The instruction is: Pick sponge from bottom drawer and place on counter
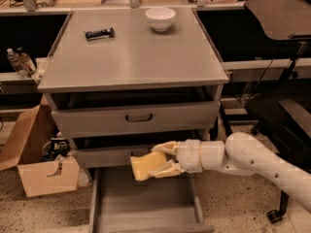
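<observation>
The pale yellow sponge (pixel 144 165) is held between the cream fingers of my gripper (pixel 163 159), which is shut on it. The sponge hangs above the open bottom drawer (pixel 143 205), in front of the middle drawer face. My white arm (pixel 252 161) reaches in from the right. The drawer's grey floor is bare. The grey counter (pixel 131 52) lies well above the gripper.
A white bowl (pixel 160 18) and a dark flat bar (pixel 99 33) sit at the back of the counter. An open cardboard box (pixel 36 154) stands on the floor at the left. A black chair base (pixel 286 115) is at the right.
</observation>
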Motion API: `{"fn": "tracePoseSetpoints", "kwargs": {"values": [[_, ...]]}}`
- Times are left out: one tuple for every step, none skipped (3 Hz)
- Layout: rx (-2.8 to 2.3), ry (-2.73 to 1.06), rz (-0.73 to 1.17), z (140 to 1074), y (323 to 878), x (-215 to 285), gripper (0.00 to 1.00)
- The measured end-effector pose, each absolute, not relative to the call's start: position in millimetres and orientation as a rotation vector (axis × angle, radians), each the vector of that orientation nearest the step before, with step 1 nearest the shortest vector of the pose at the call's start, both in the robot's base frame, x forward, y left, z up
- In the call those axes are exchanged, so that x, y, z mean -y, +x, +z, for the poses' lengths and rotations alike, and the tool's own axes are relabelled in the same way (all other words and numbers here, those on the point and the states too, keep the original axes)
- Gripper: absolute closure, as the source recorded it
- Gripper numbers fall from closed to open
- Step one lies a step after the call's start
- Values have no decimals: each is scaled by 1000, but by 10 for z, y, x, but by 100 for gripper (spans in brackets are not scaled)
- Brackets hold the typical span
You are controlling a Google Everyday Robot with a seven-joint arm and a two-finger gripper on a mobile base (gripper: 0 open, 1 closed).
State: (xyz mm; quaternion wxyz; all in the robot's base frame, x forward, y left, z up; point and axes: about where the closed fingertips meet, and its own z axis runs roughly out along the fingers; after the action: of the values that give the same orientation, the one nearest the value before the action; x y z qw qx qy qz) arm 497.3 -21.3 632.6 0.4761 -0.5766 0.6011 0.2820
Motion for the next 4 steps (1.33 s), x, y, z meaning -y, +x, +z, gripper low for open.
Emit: {"fn": "tracePoseSetpoints", "kwargs": {"values": [[-1401, -1416, 673, 6951, 5002, 247, 100], [-1338, -1424, 651, 7380, 4975, 258, 100], [-1338, -1424, 651, 7380, 4975, 258, 100], [-1305, -1362, 592, 7804, 5273, 369, 100]]}}
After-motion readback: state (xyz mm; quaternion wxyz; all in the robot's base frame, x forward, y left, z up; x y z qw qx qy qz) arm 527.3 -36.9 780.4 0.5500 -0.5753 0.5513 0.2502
